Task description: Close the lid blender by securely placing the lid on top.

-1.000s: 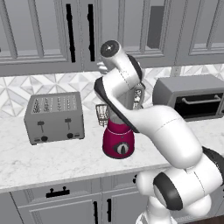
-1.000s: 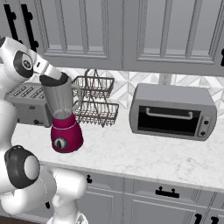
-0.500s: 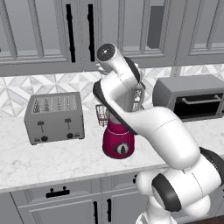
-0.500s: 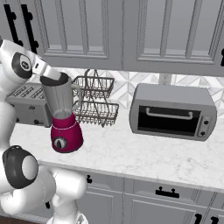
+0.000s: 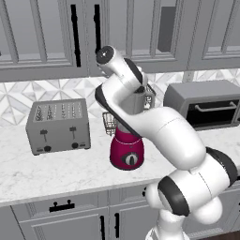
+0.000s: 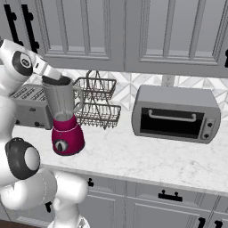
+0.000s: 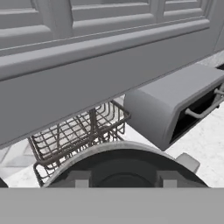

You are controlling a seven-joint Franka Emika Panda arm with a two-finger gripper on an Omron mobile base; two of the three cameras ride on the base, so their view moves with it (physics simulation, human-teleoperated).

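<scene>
Left base view: the white arm covers most of the blender (image 5: 126,152) — only its magenta base with the round dark dial shows clearly, on the bench (image 5: 56,171) just right of the grey toaster (image 5: 58,125). The jar top and the end effector are hidden behind the arm. Compared with 1 second ago, the arm's upper link leans slightly differently; the blender has not shifted.

Right base view: the tall clear greyish jar with its side handle stands upright, the lid (image 6: 57,81) a dark cap at the jar's mouth, under the end effector (image 6: 52,76). Whether it sits flush is hard to tell. A 2-tier wire basket (image 6: 95,102) stands behind; a toaster oven (image 6: 176,113) well apart.

Hand view: the black lid fills the bottom edge, cut off — the fingers stand wide apart, clamped on it.
</scene>
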